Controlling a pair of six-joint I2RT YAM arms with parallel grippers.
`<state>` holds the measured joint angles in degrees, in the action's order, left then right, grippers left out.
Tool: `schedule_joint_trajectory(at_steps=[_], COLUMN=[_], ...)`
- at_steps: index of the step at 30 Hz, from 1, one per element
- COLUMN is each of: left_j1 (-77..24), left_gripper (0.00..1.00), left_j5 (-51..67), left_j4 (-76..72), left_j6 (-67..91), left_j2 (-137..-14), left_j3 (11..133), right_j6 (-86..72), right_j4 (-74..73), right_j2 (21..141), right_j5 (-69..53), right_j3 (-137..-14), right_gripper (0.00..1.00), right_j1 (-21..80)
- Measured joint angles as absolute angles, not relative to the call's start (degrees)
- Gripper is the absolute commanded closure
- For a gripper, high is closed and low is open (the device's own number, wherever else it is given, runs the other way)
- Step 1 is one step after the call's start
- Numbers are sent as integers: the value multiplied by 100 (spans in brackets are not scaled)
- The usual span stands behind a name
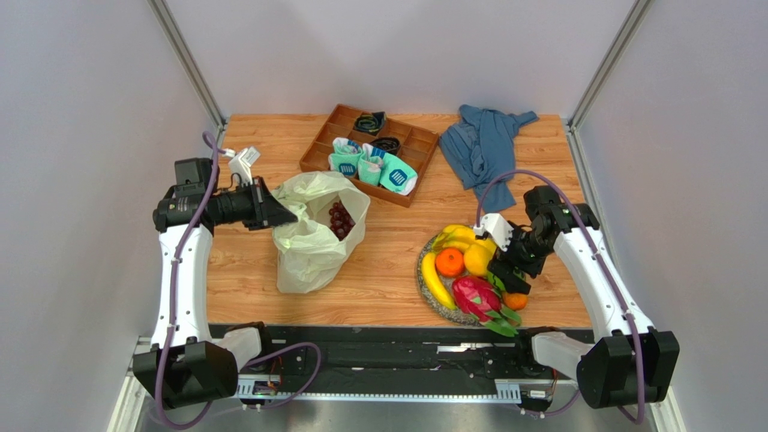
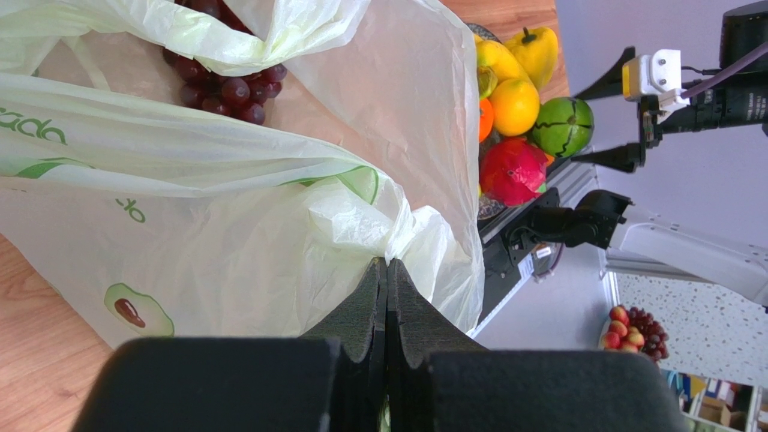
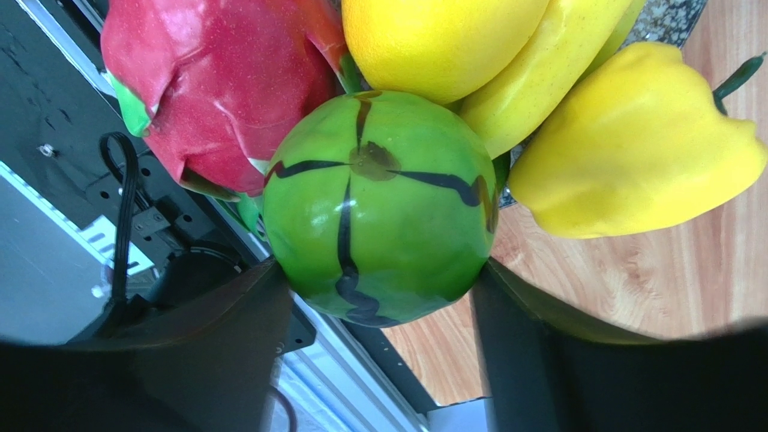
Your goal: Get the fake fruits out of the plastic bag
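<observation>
The plastic bag (image 1: pixel 311 243) lies on the left of the table with its mouth held up. My left gripper (image 1: pixel 270 212) is shut on a fold of the bag's rim (image 2: pixel 387 263). Purple grapes (image 1: pixel 340 219) (image 2: pixel 221 85) lie inside the bag. On a plate (image 1: pixel 424 290) at the right sit a banana (image 1: pixel 435 283), an orange (image 1: pixel 449 262) and a pink dragon fruit (image 1: pixel 476 297). My right gripper (image 1: pixel 507 270) (image 3: pixel 383 270) is over the plate's right edge, and its fingertips touch both sides of the green round fruit (image 3: pixel 379 207), which rests against the dragon fruit (image 3: pixel 216 81).
A wooden tray (image 1: pixel 317 148) with rolled teal-white socks stands at the back centre. A blue cloth (image 1: pixel 487 144) lies at the back right. A yellow pepper (image 3: pixel 631 153) sits at the plate's far side. The table's front edge runs just below the plate.
</observation>
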<state>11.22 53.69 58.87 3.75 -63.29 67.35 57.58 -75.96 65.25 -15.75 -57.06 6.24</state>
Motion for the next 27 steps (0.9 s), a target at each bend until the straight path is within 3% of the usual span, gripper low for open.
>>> schedule_joint_trajectory(at_steps=[9, 17, 24, 27], left_j1=[1122, 1122, 1122, 1144], left_gripper=[100, 100, 100, 100], left_j5=[5500, 5590, 5739, 5756], left_j4=[5889, 5968, 6289, 6410], left_j6=[373, 368, 558, 801], left_j2=[-6329, -6211, -5826, -5756], left_j3=[6735, 6663, 6106, 5588], right_j6=[5795, 5417, 3459, 2539], right_j4=[-7756, -7797, -6324, -5614], right_j2=[6650, 7314, 8313, 9279], right_j5=[-1835, -2709, -3181, -3131], right_j3=[-6128, -8372, -9456, -10248], right_gripper=[0, 0, 17, 32], right_j1=[631, 910, 3234, 4125])
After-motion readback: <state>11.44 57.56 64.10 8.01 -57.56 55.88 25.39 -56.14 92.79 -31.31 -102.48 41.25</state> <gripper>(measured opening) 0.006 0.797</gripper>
